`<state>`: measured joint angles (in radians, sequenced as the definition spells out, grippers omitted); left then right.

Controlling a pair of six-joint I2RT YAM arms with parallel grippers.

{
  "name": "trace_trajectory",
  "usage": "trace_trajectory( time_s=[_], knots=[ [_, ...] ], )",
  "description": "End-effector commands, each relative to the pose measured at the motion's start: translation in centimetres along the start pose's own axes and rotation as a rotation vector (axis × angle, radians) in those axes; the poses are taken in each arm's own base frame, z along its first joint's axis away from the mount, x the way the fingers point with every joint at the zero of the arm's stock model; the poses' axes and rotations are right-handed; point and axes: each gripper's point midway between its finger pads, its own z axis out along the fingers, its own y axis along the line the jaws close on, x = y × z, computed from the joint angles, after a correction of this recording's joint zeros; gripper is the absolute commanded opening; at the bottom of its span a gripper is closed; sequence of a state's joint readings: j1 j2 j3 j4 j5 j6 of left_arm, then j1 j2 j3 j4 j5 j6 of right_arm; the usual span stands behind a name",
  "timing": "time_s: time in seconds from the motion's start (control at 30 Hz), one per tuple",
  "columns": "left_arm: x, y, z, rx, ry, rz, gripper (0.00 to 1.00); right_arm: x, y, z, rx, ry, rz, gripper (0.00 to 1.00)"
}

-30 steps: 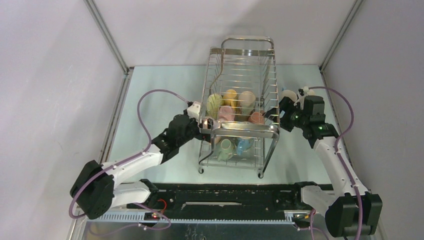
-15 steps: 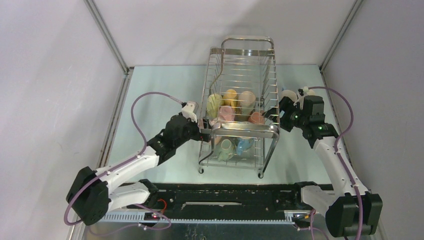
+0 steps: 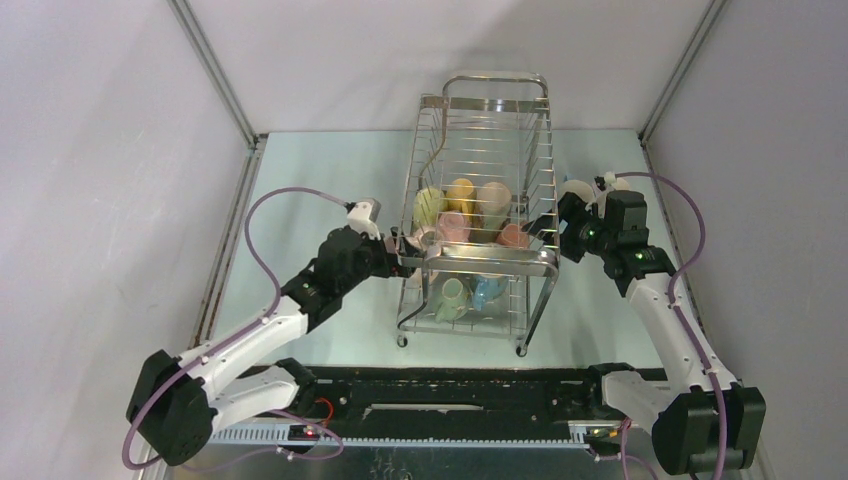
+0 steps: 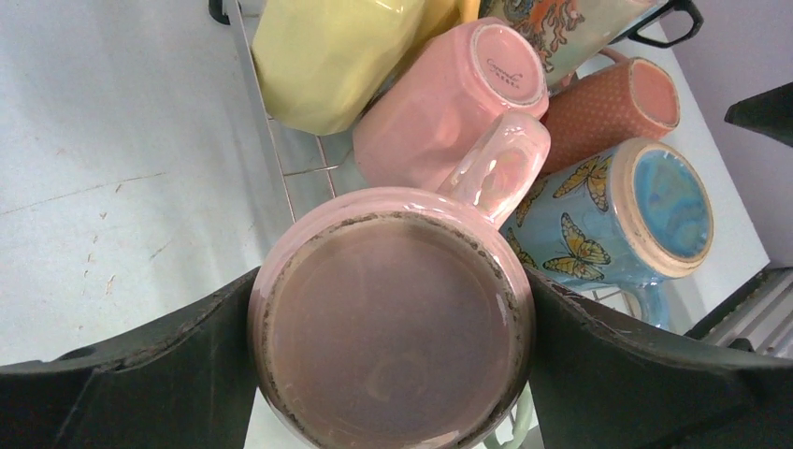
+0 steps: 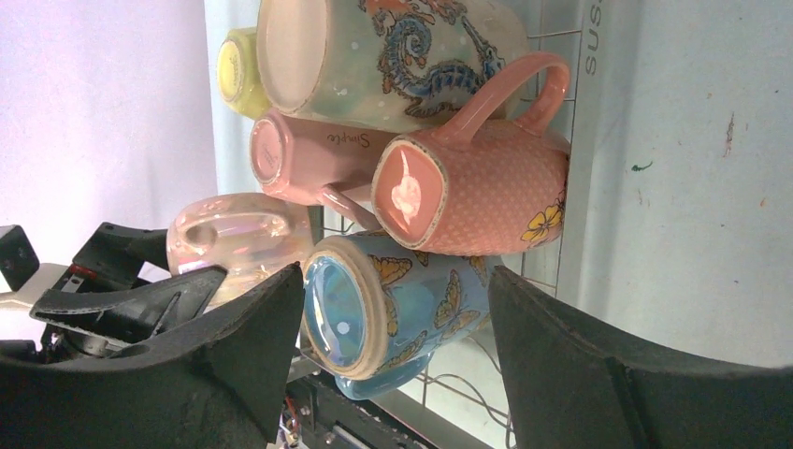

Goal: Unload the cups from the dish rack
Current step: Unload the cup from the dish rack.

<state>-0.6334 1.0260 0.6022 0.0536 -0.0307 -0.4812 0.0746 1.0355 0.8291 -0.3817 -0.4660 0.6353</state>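
Observation:
The chrome wire dish rack [image 3: 482, 150] stands mid-table with several cups on its lower tier and none above. My left gripper [image 3: 418, 242] [image 4: 393, 346] is shut on a glossy pink cup [image 4: 393, 327] [image 3: 432, 237] at the rack's left edge, both fingers pressed against its sides, base toward the camera. My right gripper [image 3: 545, 228] [image 5: 393, 346] is open at the rack's right side and straddles a blue butterfly cup [image 5: 402, 309] [image 4: 608, 215]; a gap shows beside one finger. Yellow [image 4: 327, 56], pink [image 4: 439, 103] and orange dotted [image 5: 477, 187] cups lie close by.
A dragon-patterned cup [image 5: 393, 56] lies above the dotted one. Pale green [image 3: 452, 295] and blue cups sit on the lower tier behind the steel front bar [image 3: 490, 258]. Grey walls close in the table [image 3: 330, 180] on both sides.
The left arm has swung its wrist up and back, and the pink cup has come up with it at the rack's left edge. The right arm has not moved.

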Motion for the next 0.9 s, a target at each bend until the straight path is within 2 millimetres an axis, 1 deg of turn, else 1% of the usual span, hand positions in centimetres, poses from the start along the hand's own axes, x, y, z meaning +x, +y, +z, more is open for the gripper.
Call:
trace_trajectory(
  time_s=[0.0, 0.33, 0.57, 0.8, 0.87],
  knots=[
    [-6.4, -1.3, -1.4, 0.032, -0.192, -0.051, 0.0, -0.7, 1.1, -0.2, -0.033, -0.025, -0.016, 0.79],
    [-7.1, -1.0, -2.4, 0.037, -0.198, -0.112, 0.0, -0.7, 1.5, -0.1, -0.036, -0.025, -0.021, 0.79],
    [-7.7, 0.3, -3.5, -0.005, -0.229, -0.161, 0.0, -1.0, 1.9, -0.4, -0.041, -0.032, -0.027, 0.79],
    [-8.3, 0.6, -3.7, 0.001, -0.235, -0.204, 0.0, -0.9, 2.0, -0.3, -0.044, -0.029, -0.028, 0.79],
    [-8.3, 0.2, -3.7, 0.024, -0.226, -0.213, 0.0, -1.0, 2.0, -0.3, -0.045, -0.03, -0.028, 0.79]
  ],
)
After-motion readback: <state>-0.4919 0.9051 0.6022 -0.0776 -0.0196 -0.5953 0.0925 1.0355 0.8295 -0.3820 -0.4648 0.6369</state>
